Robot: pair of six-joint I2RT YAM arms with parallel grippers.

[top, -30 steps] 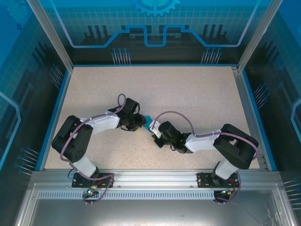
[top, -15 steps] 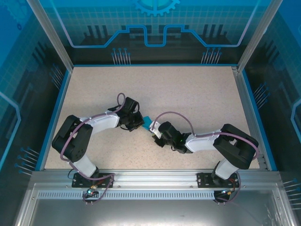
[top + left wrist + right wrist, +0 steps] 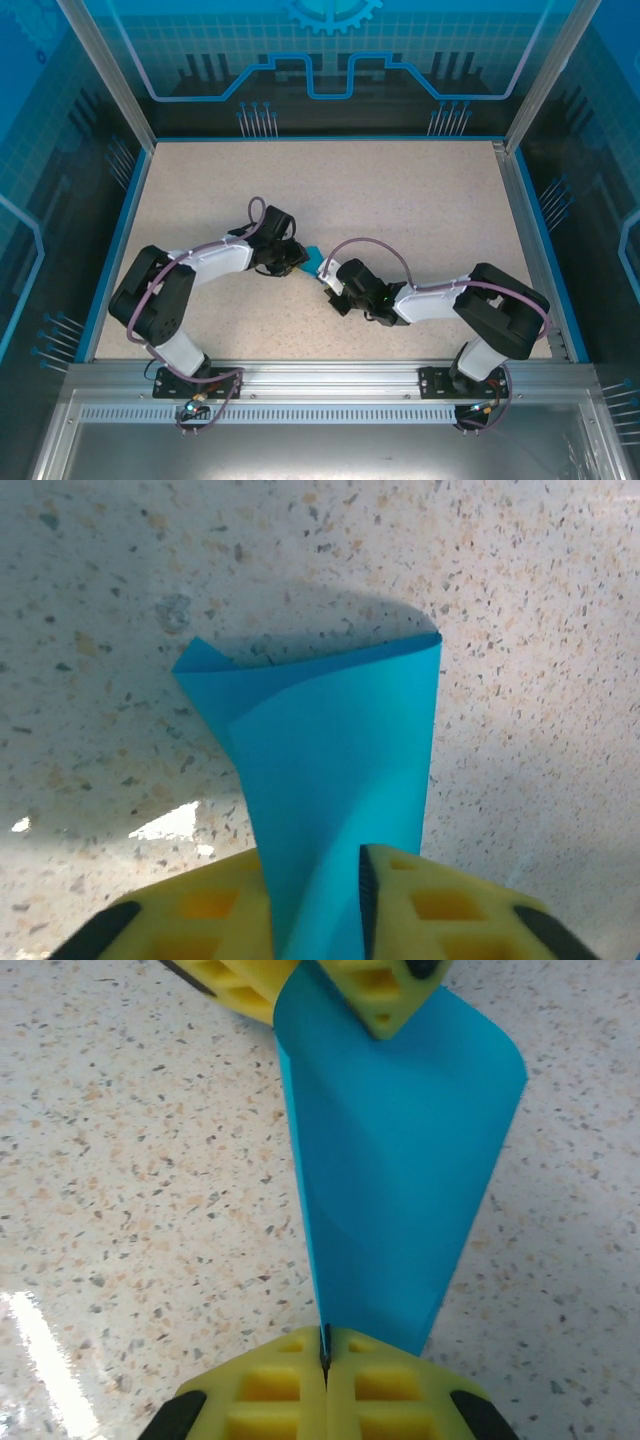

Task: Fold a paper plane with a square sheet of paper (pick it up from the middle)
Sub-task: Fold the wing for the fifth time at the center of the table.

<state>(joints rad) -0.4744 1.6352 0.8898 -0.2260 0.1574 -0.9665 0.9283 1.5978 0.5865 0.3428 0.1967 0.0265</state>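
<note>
The square sheet of paper [image 3: 313, 259] is bright cyan and folded into a narrower, tapering shape. It hangs between both grippers just above the speckled table. In the right wrist view, my right gripper [image 3: 325, 1355] is shut on the paper's [image 3: 400, 1160] narrow end, its yellow pads pressed together on the edge. My left gripper [image 3: 315, 905] stands open, its yellow fingers [image 3: 420, 900] apart. The curved paper [image 3: 330, 740] passes loosely between them. In the top view the left gripper [image 3: 298, 262] and the right gripper [image 3: 325, 279] face each other closely at mid-table.
The speckled beige table [image 3: 400, 190] stretches wide behind and beside the arms. A blue rim [image 3: 115, 240] and transparent walls enclose it. The metal rail [image 3: 320, 375] with both arm bases runs along the near edge.
The left gripper head has shifted very slightly up and left. The paper and the right arm stay where they were.
</note>
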